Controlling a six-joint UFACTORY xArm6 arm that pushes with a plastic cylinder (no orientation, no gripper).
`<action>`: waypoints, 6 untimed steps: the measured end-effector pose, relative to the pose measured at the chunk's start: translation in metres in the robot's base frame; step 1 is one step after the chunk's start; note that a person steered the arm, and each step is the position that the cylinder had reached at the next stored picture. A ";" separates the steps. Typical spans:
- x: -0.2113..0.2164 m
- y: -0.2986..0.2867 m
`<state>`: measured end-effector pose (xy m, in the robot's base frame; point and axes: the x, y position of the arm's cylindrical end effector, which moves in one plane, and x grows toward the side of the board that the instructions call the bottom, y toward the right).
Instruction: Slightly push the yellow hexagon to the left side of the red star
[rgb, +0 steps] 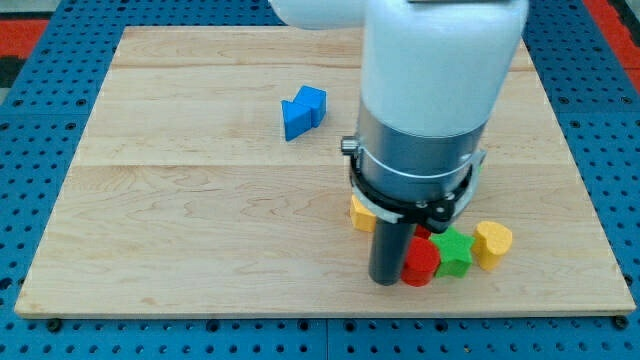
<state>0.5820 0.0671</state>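
Note:
A yellow block (359, 213), apparently the hexagon, lies just left of my rod, half hidden under the arm's body. My tip (386, 282) rests on the board below that yellow block and touches the left side of a red block (421, 264) whose shape I cannot make out. A sliver of red (424, 233) shows just above it, behind the rod; I cannot tell if it is a separate block. The red star's outline is not clearly visible.
A green block (456, 251) sits against the red block's right side, and a yellow heart-like block (492, 243) lies right of the green one. Two touching blue blocks (303, 111) lie at the upper middle. The wooden board's (200, 220) bottom edge is close below the cluster.

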 end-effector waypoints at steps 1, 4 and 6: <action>-0.016 0.027; -0.045 -0.115; -0.060 -0.115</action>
<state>0.5215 -0.0482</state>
